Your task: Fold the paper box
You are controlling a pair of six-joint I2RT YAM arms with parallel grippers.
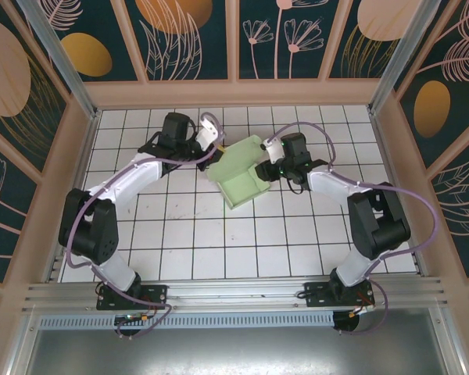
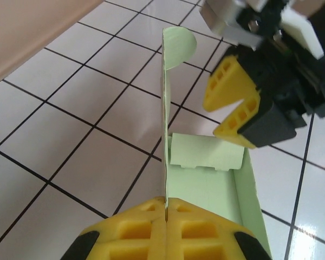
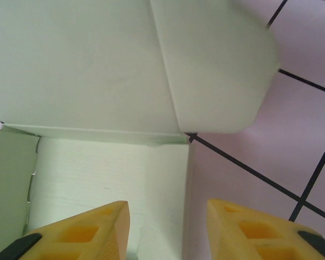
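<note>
The paper box (image 1: 241,176) is found toward the far middle of the tiled bench (image 1: 187,234), with its tray open and its lid panel stood upright. The right fingers (image 3: 97,230) are held part open astride the tray's right side wall (image 3: 168,195), with nothing gripped. The left fingers (image 2: 135,222) are shut on the lid's edge. The wall should be steadied before the lid is lowered, so that the rounded flap (image 2: 180,46) beyond is tucked inside rather than crushed.
</note>
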